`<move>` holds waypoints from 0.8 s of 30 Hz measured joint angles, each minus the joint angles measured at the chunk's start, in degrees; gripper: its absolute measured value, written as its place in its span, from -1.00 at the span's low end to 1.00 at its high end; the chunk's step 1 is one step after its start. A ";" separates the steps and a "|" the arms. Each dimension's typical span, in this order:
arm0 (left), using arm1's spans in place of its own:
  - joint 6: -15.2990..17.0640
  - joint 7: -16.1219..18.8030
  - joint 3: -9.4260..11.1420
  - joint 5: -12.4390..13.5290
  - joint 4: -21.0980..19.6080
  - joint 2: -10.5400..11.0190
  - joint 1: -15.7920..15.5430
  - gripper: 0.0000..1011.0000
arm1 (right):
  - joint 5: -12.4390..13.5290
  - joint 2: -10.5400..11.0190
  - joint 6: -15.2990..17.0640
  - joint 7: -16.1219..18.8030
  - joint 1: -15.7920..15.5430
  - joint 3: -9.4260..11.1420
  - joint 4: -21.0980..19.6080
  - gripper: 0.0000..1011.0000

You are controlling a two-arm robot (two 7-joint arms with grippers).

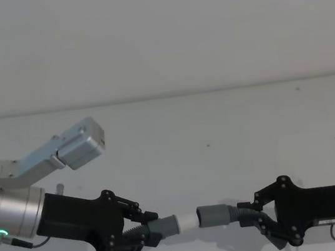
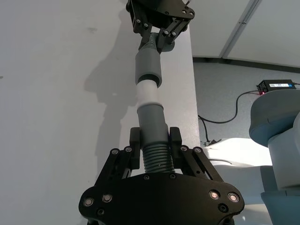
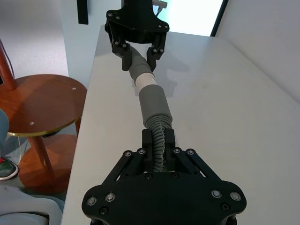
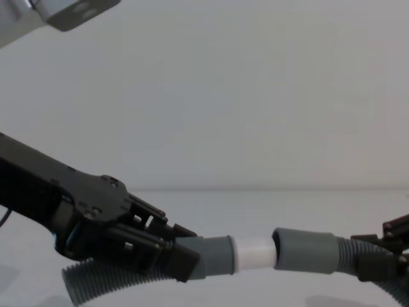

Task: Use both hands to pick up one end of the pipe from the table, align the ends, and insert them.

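The head view looks forward and down on the worktop (image 1: 219,130) from above. The chest view sits lower and closer, looking level across the surface. Each wrist view looks along its own gripper toward the opposite one: the left gripper (image 2: 154,140) fills the near foreground, as does the right gripper (image 3: 158,143). All four views share the white spigot (image 1: 188,221) joint.

The right piece of corrugated hose runs past the chest view's right edge, so its far end cannot be seen there. The tip of the white spigot (image 4: 254,253) is hidden inside the open socket cuff (image 4: 305,251), so its depth cannot be told. In the chest view the right gripper (image 4: 391,246) is cut off by the right edge.
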 joint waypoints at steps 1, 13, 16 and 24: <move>0.00 0.01 0.00 -0.01 -0.01 0.00 0.00 -0.31 | 0.00 0.00 -0.04 0.01 -0.01 0.00 -0.01 -0.74; 0.14 0.08 0.14 -0.03 -0.03 -0.29 -0.22 -0.31 | -0.12 0.12 -0.57 0.08 -0.25 0.13 -0.22 -0.74; 0.18 0.08 0.27 -0.05 -0.02 -0.40 -0.30 -0.31 | -0.15 0.15 -0.66 0.12 -0.29 0.17 -0.27 -0.74; 0.24 0.08 0.65 -0.05 0.14 -0.75 -0.63 -0.31 | -0.23 0.19 -0.94 0.20 -0.38 0.23 -0.38 -0.75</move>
